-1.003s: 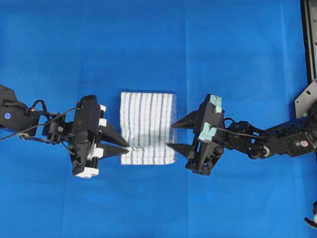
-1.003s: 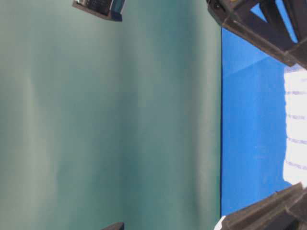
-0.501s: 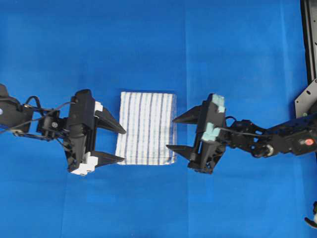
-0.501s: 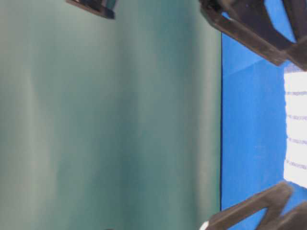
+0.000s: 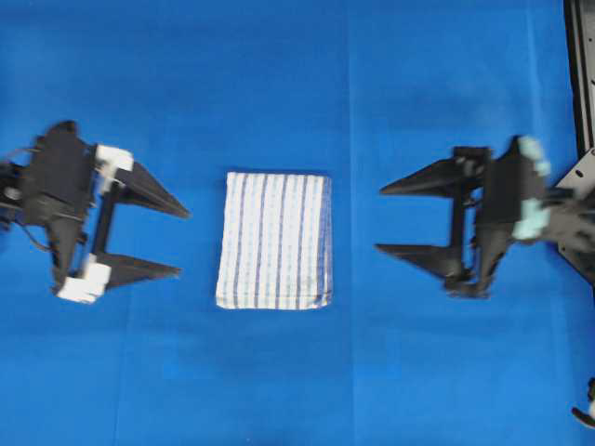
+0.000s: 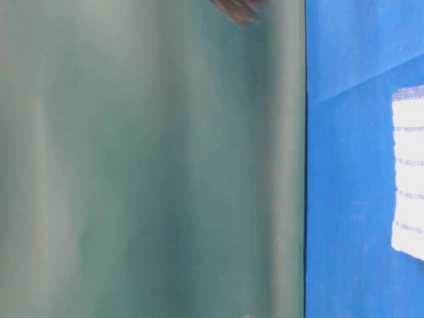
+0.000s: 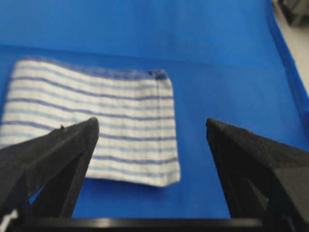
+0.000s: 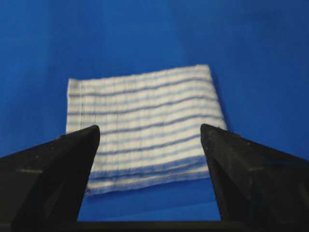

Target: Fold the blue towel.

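The blue towel (image 5: pixel 274 240), white with thin blue stripes, lies folded into a small flat rectangle in the middle of the blue surface. It also shows in the left wrist view (image 7: pixel 91 121), the right wrist view (image 8: pixel 145 125) and at the right edge of the table-level view (image 6: pixel 407 172). My left gripper (image 5: pixel 181 242) is open and empty, well to the left of the towel. My right gripper (image 5: pixel 379 219) is open and empty, well to its right. Neither touches the cloth.
The blue cloth-covered table (image 5: pixel 297 84) spreads all round the towel. A black and metal frame (image 5: pixel 581 111) stands along the right edge. A teal backdrop (image 6: pixel 152 159) fills most of the table-level view.
Both grippers have let go of the towel's side edges and drawn back outward, left one leftward, right one rightward. The left jaws opened. The towel stays folded and flat.
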Available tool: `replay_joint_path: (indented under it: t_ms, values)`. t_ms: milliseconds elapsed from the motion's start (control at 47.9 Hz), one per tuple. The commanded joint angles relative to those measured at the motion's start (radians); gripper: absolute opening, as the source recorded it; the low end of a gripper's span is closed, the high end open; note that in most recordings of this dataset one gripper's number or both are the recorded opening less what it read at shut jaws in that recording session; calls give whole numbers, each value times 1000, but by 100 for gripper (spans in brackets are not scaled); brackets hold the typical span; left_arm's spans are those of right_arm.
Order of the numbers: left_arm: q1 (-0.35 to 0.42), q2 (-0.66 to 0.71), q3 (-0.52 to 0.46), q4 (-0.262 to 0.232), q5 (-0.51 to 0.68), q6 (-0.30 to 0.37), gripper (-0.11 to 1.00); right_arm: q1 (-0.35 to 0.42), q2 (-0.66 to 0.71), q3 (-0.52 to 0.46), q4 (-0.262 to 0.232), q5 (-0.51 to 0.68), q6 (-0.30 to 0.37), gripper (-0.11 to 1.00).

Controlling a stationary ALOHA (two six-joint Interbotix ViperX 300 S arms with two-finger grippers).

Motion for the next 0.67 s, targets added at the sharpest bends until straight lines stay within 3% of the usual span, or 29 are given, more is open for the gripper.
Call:
replay_joint_path:
  t_ms: [0, 334, 648]
  values:
    - [12, -86, 31, 2, -8, 20, 86, 2, -86, 21, -2, 2, -23, 85]
    - [18, -360, 158, 2, 2, 110, 86, 2, -330, 141, -2, 66, -179, 85]
    - [28, -495, 278, 2, 2, 133, 86, 2, -419, 276, -2, 66, -190, 85]
